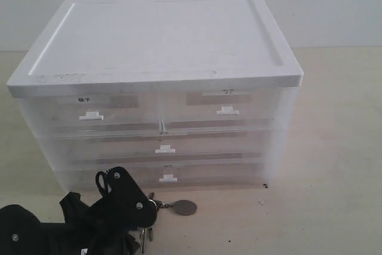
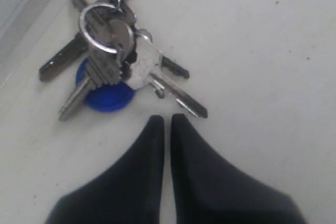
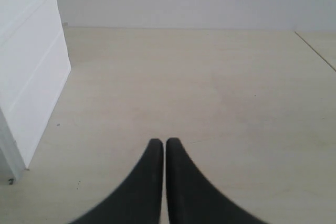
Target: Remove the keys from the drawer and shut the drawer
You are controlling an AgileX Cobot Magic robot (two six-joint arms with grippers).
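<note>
The keys (image 2: 113, 61) lie flat on the table just in front of the drawer cabinet (image 1: 161, 76): several silver keys on a ring, with a round blue tag (image 2: 107, 98) under them. Their oval grey tag (image 1: 185, 208) rests on the table to the right of the bunch (image 1: 149, 207). My left gripper (image 2: 167, 120) is shut and empty, with its tips just short of the keys and not touching them. In the exterior view it (image 1: 122, 198) sits at the bottom left. My right gripper (image 3: 166, 142) is shut on nothing over bare table. All the drawers look pushed in.
The translucent white cabinet has two small top drawers and two wide drawers below, the lowest (image 1: 167, 174) right behind the keys. Its side (image 3: 31, 77) stands to one side of my right gripper. Pale table (image 1: 334, 177) stretches to the right of the cabinet.
</note>
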